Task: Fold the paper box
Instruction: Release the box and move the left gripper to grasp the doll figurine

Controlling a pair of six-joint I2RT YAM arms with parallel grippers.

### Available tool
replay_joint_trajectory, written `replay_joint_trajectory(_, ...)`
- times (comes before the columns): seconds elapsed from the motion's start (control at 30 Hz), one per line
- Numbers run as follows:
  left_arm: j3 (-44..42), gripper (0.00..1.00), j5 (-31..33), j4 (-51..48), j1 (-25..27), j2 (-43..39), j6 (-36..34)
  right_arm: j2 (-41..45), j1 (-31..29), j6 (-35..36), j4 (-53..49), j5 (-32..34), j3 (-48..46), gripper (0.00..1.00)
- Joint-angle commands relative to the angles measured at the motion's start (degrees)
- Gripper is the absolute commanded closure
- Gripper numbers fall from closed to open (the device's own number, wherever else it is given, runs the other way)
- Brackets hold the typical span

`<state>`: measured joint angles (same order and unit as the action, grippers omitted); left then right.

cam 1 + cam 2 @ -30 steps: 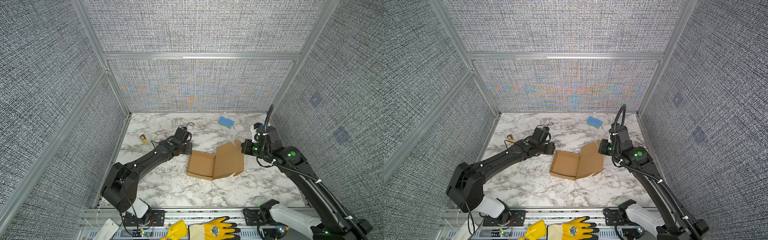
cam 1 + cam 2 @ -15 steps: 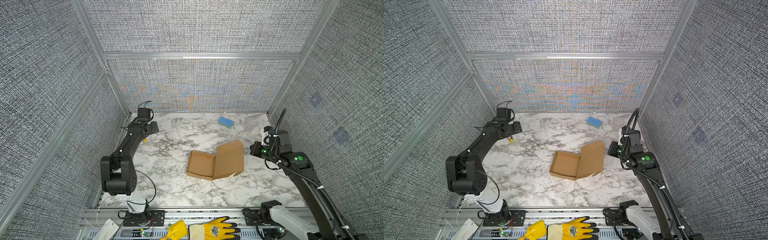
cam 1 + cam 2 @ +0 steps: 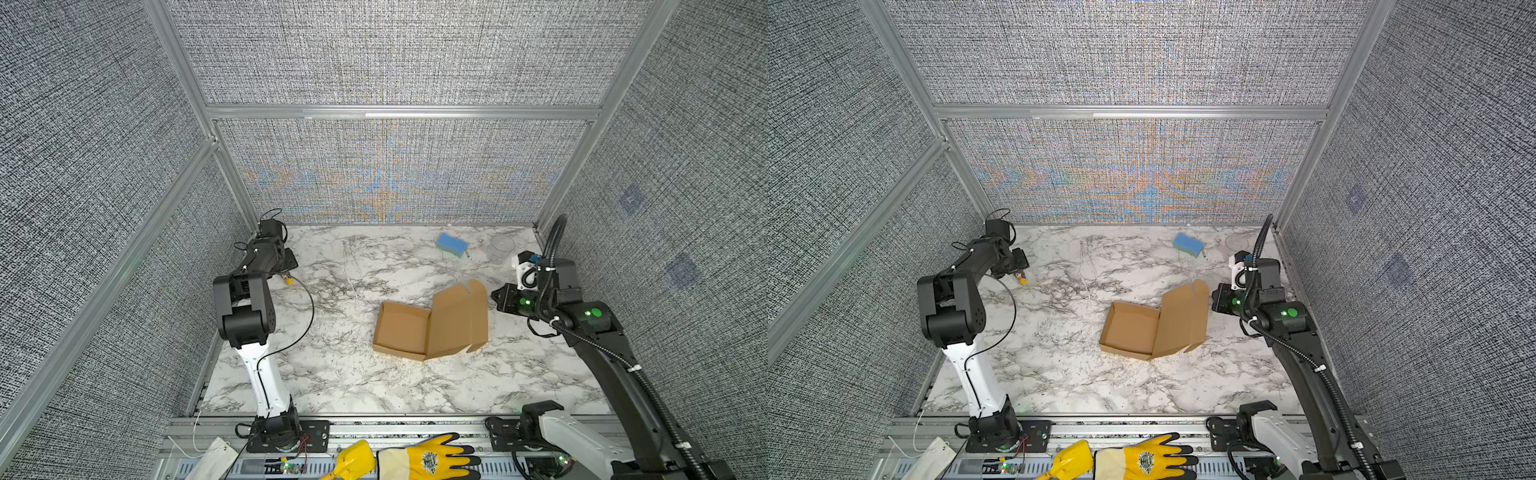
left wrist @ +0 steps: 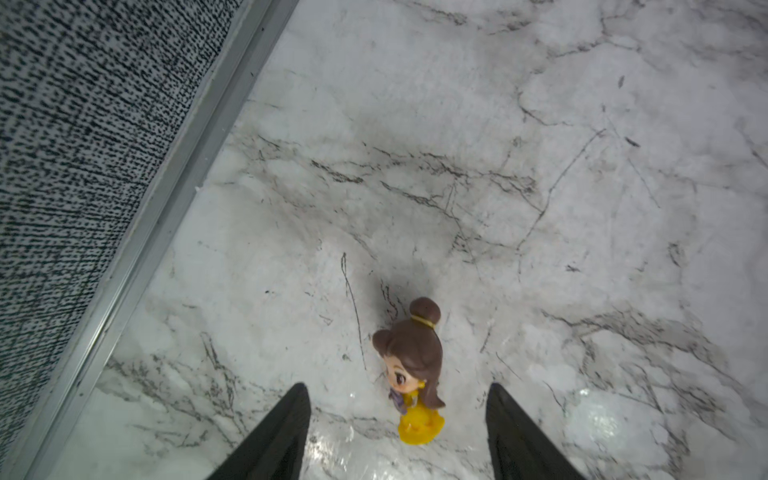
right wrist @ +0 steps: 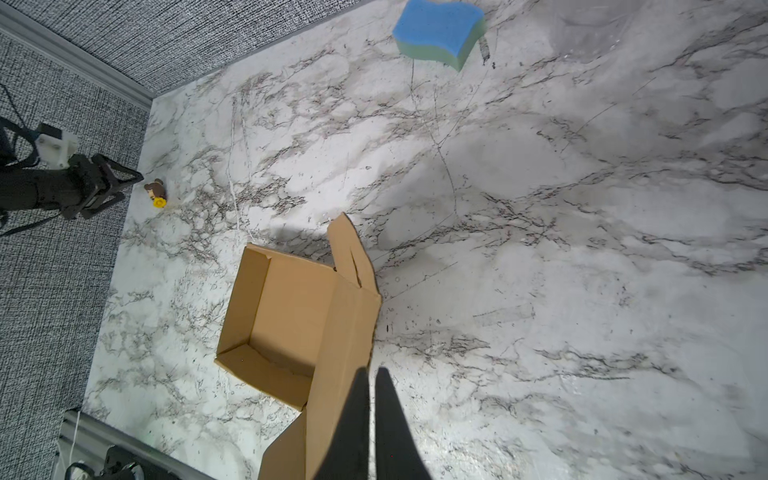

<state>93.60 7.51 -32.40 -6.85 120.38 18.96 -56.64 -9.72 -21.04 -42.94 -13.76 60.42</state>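
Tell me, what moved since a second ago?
The left gripper swung away from the paper box to the far left corner. It is now open right by a little doll, not gripping it. The right gripper, shut, backed off a little from the box's raised lid. The box, the doll and the blue sponge stayed put.

Matt brown cardboard paper box (image 3: 432,326) on a glossy marble-patterned tabletop (image 3: 345,374).

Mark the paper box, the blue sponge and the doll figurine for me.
paper box (image 3: 401,328): a top view, tray floor.
blue sponge (image 3: 452,244): a top view, blue top face.
doll figurine (image 4: 415,357): left wrist view, brown hair.
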Motion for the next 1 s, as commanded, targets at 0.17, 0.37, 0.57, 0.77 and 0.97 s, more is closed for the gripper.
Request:
replay_joint_trajectory(0.17, 4.2, 0.35, -0.5, -0.6, 0.0, 5.7, 0.6, -1.0, -0.1, 0.6, 3.5, -3.9, 0.4, 0.91)
replay_joint_trajectory(0.37, 5.2, 0.41, -1.0, -1.8, 0.0, 8.1, 0.8, -1.1, -0.2, 0.5, 3.1, -3.6, 0.3, 0.91)
replay_joint_trajectory(0.57, 4.1, 0.52, -1.0, -1.5, 0.0, 8.4, 0.1, -0.9, -0.2, 0.5, 3.2, -3.6, 0.5, 0.91)
replay_joint_trajectory(0.77, 5.0, 0.73, -1.6, -2.0, 0.0, 7.2, -1.1, -0.8, -0.3, 0.4, 3.7, -3.6, 0.4, 0.91)
replay_joint_trajectory(0.97, 1.6, 0.75, -4.1, -2.0, 2.1, -1.5, -3.2, -1.5, -0.2, 0.5, 4.1, -1.7, 0.8, 0.91)
